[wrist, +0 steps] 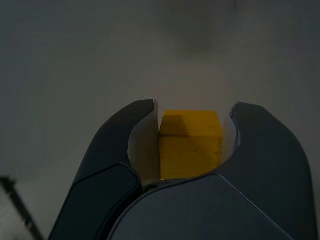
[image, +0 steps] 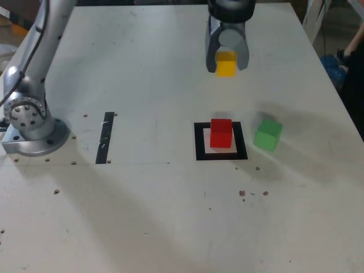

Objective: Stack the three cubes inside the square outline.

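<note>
The tool [image: 227, 61] is closed on the yellow cube [image: 226, 64], holding it near the far end of the white tabletop [image: 148, 74], while the red cube [image: 221, 133] sits inside the square outline [image: 199, 142] and the green cube [image: 267, 135] lies just beside it on the exterior view's right.

Silver-grey arm [image: 42, 34], smooth tube link running up from a round base joint [image: 25, 116] w/ a ring of small screws on its end cap, flange base [image: 34, 142] bolted flat. Up top, dark grey gripper [image: 227, 52], rounded housing, curved fingers [wrist: 107, 150] matte charcoal w/ pale inner pads.
</note>
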Available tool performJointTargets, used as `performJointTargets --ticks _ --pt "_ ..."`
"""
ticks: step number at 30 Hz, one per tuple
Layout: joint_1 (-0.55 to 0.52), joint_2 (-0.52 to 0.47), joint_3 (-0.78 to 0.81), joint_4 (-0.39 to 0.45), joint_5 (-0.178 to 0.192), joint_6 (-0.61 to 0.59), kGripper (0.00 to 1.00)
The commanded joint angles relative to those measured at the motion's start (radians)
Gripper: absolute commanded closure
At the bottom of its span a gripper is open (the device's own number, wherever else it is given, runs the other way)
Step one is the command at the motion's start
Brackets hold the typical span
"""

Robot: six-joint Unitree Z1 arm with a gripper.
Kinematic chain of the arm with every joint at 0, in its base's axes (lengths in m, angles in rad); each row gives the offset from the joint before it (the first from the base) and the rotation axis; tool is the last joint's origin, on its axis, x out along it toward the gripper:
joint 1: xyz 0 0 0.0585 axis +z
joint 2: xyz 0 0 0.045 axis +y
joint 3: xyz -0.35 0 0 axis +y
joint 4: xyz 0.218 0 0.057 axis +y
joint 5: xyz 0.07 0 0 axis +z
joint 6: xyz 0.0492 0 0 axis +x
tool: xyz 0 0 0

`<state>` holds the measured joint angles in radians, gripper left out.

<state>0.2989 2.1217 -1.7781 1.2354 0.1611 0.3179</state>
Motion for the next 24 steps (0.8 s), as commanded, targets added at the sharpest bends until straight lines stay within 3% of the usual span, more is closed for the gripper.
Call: performJointTargets --ticks 1,10,16,24 --pt "-0.031 -0.024 0.012 0.019 0.002 -0.015 0.85" --pt "-0.246 -0.112 0.060 0.101 -0.002 -0.155 0.85" --pt "-0.376 -0.123 0.067 0.111 -0.031 -0.267 0.85" --pt "-0.402 -0.104 0.092 0.094 -0.047 -0.311 0.85"
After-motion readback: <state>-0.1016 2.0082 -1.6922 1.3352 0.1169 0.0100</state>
